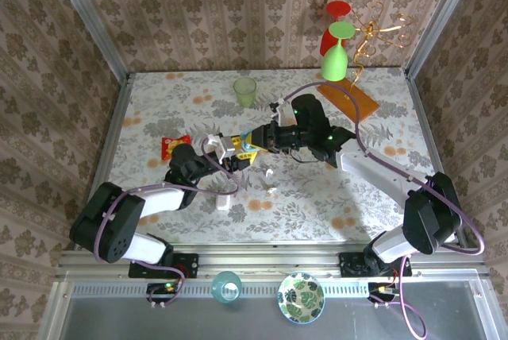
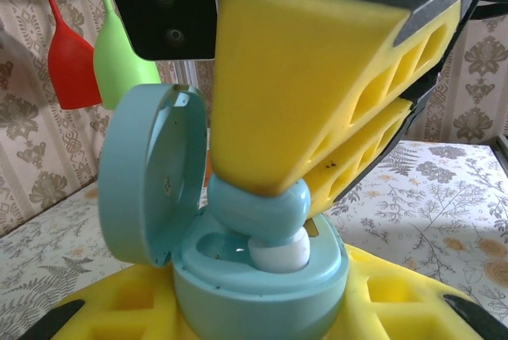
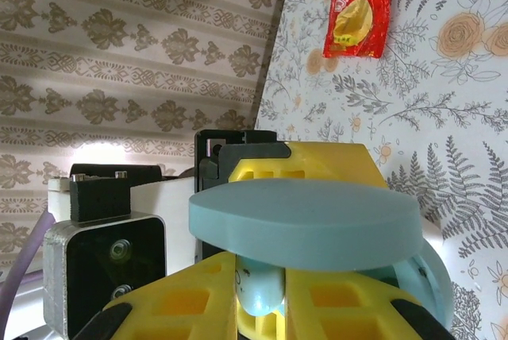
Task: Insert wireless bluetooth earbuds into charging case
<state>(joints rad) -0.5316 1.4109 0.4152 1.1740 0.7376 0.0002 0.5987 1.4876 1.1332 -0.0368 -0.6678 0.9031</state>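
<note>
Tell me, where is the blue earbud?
In the left wrist view, the small glossy light-blue earbud with white tip sits mid-frame, held by the right gripper, over the open round light-blue case.

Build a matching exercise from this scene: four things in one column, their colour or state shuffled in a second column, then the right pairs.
Things
1. charging case
2. earbud
3. snack packet
4. cup

States
A. red and yellow, lying flat on the table
B. light blue, lid open, gripped by the left tool
C. green, standing upright towards the far edge
D. pinched in the right tool, white tip down in the case

Pairs: 1-B; 2-D; 3-A; 4-C
</note>
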